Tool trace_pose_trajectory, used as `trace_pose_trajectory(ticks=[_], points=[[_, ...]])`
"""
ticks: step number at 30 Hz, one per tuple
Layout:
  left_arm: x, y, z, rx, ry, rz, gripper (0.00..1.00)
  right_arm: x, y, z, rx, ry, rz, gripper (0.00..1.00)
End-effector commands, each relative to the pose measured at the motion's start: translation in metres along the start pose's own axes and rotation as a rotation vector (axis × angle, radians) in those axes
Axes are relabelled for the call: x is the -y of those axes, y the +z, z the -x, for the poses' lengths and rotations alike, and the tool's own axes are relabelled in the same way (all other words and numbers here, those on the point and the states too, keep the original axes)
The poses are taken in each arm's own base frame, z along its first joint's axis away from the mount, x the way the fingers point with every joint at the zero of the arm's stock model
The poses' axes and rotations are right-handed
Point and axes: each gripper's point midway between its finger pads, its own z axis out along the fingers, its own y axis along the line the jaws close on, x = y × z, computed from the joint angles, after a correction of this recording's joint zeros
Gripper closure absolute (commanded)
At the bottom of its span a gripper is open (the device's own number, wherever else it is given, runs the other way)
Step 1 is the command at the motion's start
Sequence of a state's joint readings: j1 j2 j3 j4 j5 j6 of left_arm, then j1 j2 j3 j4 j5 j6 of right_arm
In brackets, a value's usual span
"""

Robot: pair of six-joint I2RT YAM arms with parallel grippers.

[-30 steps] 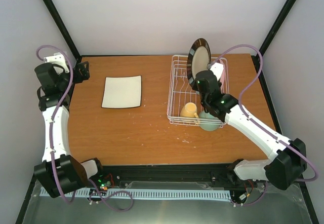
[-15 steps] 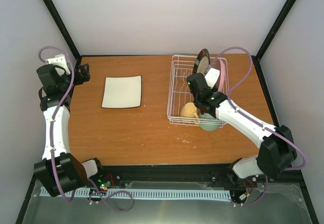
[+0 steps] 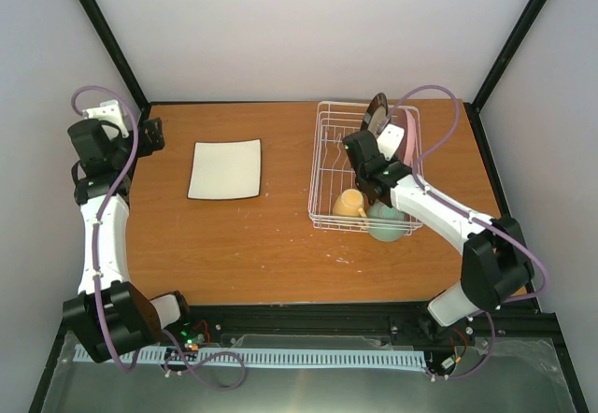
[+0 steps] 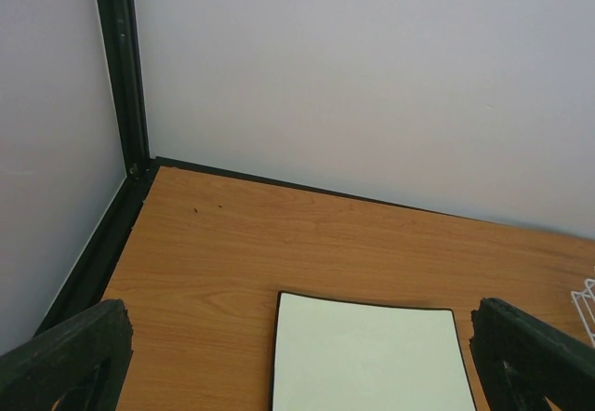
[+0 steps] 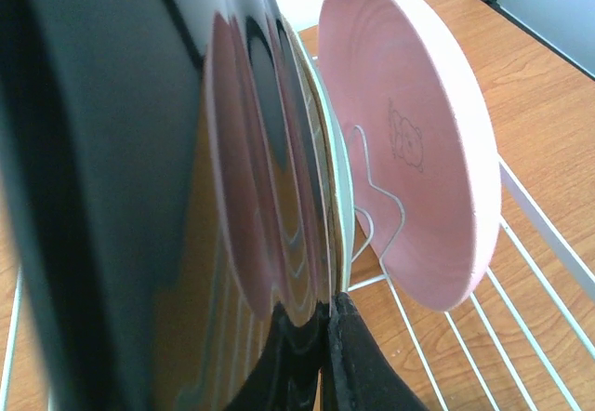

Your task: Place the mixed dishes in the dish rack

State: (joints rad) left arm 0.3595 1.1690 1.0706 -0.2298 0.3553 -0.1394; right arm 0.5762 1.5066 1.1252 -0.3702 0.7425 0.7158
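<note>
Dark-rimmed cream plate [image 3: 377, 112] is standing on edge at the far end of the dish rack [image 3: 325, 165], over the wire slots; I am pinching its rim with my right gripper [image 3: 373, 129]. In the right wrist view its glossy dark back is filling the left half, with one black finger [image 5: 351, 366] pressing against its lower edge (the other finger is hidden behind the plate). The pink plate [image 5: 418, 197] is standing upright in the rack just beside it, leaning on a wire prong [image 5: 383, 208], and its reflection is showing in the dark surface. A pale rim is showing between the two plates, and I cannot tell which dish it belongs to.

At the rack's near end the yellow mug [image 3: 349, 204] is lying in the left corner, with the mint-green bowl [image 3: 386, 223] just beside it at the right corner. The white square plate [image 3: 225, 169] is lying flat on the table [image 3: 252, 235], well apart from the rack. My left gripper [image 3: 151, 136] is hovering near the far left corner with its jaws spread wide, gripping nothing.
</note>
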Motion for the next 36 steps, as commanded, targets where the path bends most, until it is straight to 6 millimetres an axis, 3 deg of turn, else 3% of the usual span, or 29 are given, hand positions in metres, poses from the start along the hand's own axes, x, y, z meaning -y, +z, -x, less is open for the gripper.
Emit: trace_pose_trajectory(ticks=[1, 15, 23, 29, 36], points=[[-0.004, 0.001, 0.011, 0.041, 0.036, 0.021, 0.00, -0.023, -0.005, 0.056, 0.145, 0.175, 0.063, 0.97], [-0.009, 0.008, 0.008, 0.028, 0.042, 0.036, 0.00, -0.054, 0.030, 0.025, 0.042, 0.110, 0.101, 0.97], [-0.019, 0.025, -0.012, -0.058, -0.004, 0.050, 0.00, -0.064, 0.045, 0.005, -0.011, 0.075, 0.110, 0.97], [-0.028, 0.050, -0.042, -0.215, -0.096, 0.047, 0.00, -0.066, 0.046, 0.005, -0.024, 0.069, 0.100, 0.59], [-0.018, 0.070, -0.079, -0.330, -0.186, -0.062, 0.00, -0.059, 0.039, 0.013, -0.009, 0.064, 0.090, 0.47]])
